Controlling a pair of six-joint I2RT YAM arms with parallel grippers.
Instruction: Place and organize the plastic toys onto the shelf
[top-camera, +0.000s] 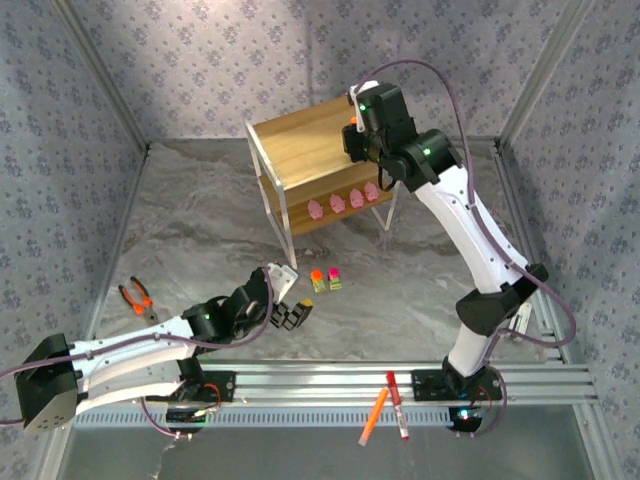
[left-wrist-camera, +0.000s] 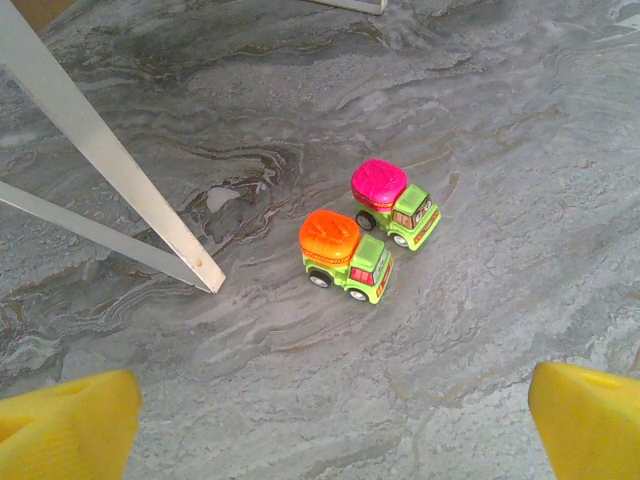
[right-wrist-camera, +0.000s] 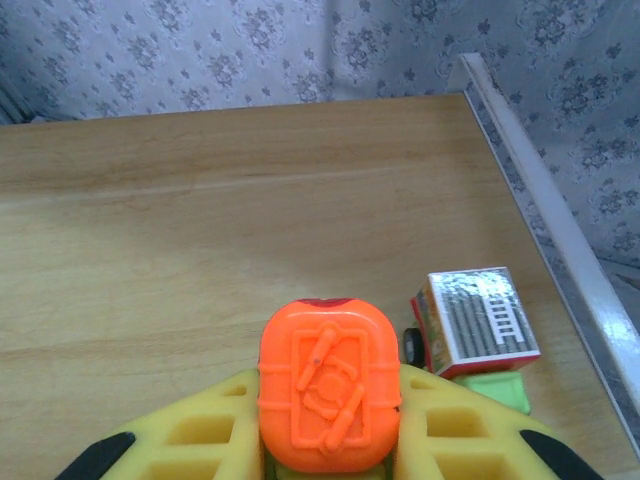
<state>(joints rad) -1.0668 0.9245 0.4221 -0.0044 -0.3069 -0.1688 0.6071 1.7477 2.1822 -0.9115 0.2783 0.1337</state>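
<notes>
The shelf (top-camera: 305, 155) stands at the back of the table, with several pink pig toys (top-camera: 337, 203) in a row on its lower board. My right gripper (right-wrist-camera: 330, 425) is shut on an orange-topped truck (right-wrist-camera: 330, 395) just above the top board (right-wrist-camera: 230, 210), near its right end. A grey-topped truck (right-wrist-camera: 477, 322) rests on that board right beside it. Two more trucks sit on the table in front of the shelf: one orange-topped (left-wrist-camera: 345, 255), one pink-topped (left-wrist-camera: 392, 200). My left gripper (left-wrist-camera: 330, 430) hovers open a little short of them, nothing between its yellow fingers (left-wrist-camera: 70, 425).
A white shelf leg (left-wrist-camera: 110, 170) stands left of the two trucks. Orange-handled pliers (top-camera: 137, 297) lie at the left of the table. Two marker pens (top-camera: 397, 405) rest on the front rail. The shelf's white rim (right-wrist-camera: 545, 200) borders the top board on the right.
</notes>
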